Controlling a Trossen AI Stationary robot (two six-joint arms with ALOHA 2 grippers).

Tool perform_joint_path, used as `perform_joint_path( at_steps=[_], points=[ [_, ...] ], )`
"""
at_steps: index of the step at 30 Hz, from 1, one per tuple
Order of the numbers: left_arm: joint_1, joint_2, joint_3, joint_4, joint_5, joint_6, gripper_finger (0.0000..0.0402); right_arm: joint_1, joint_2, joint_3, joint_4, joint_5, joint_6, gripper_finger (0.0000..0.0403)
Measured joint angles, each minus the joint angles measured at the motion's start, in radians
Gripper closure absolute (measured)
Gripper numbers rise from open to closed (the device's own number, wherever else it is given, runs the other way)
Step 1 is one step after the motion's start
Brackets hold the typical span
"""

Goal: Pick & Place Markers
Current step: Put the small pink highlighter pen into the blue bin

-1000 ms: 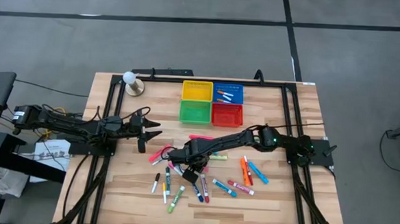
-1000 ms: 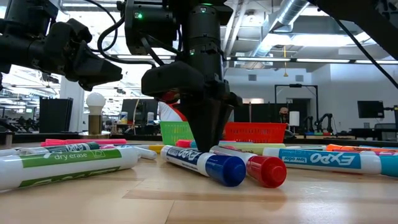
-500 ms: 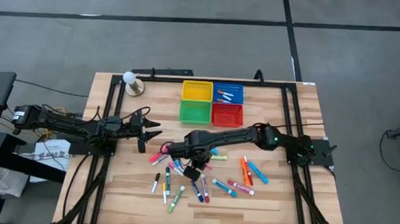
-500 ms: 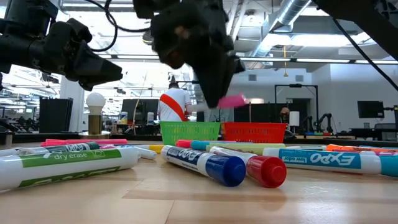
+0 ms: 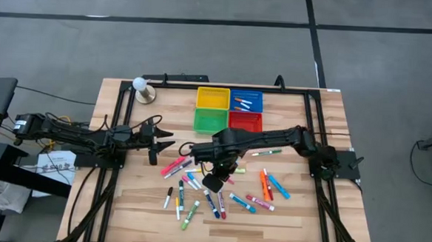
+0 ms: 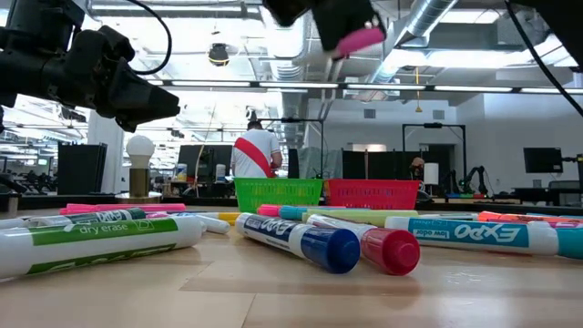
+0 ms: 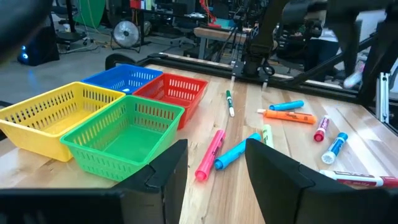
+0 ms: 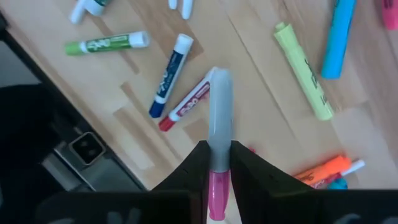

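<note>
Right jaws around one pink marker [image 8: 216, 124]

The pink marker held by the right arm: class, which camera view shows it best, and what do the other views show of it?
The right wrist view: the pink marker fills the middle, pinched between the right gripper fingers, above the table. The low view shows only its pink end high up. The high view hides it under the arm. The left wrist view does not clearly show it.
</note>
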Motion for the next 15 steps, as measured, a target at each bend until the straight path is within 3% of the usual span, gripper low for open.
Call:
perform_joint_path(
  at_steps=[15],
  points=[
    [0.0,0.0,0.0,0.007,0.0,0.0,0.0241,0.028,-0.08,0.0,0.0,-0.05,0.134,0.036]
  ],
)
